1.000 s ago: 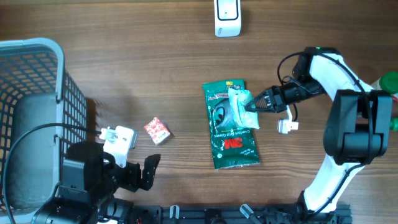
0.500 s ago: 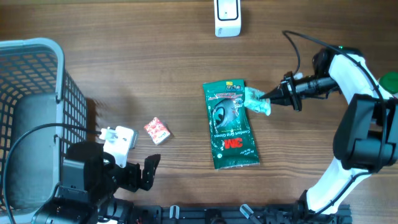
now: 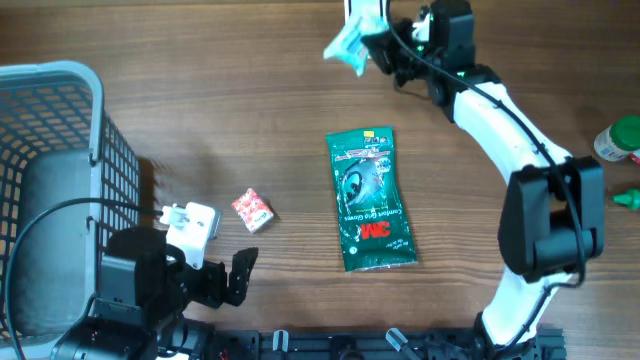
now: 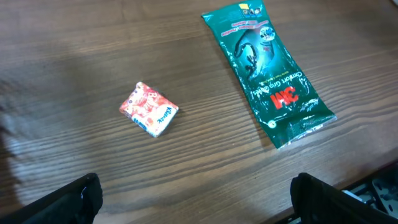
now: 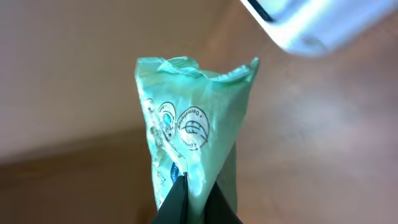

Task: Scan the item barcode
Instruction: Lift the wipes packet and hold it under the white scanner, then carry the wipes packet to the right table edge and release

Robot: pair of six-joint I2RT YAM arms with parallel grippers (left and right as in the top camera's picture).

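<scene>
Left gripper [image 3: 228, 277]: bottom left of the overhead view, jaws wide, nothing between them.
Red packet [image 3: 252, 210]: flat on the table, left of centre.
Green 3M pack [image 3: 371, 198]: flat, mid-frame.
Right gripper [image 3: 378, 48]: top centre, pinched tight on the pale green packet [image 3: 347, 42].
Pale green packet: just beside the white scanner [image 3: 365, 10] at the top edge.

**Right arm stretched way out, left one tucked in**

So the right arm [image 3: 500, 115] comes up from its base at the lower right of the overhead frame. It folds at the right side, then the white forearm runs diagonally to the top centre. The right gripper [image 3: 375, 47] faces left up there, jaws pinched tight on a pale green packet [image 3: 347, 45]. The left arm [image 3: 140, 290] sits folded in the bottom left corner. The left gripper [image 4: 194, 186] is spread wide, with one finger at each lower corner of its wrist view.
</scene>
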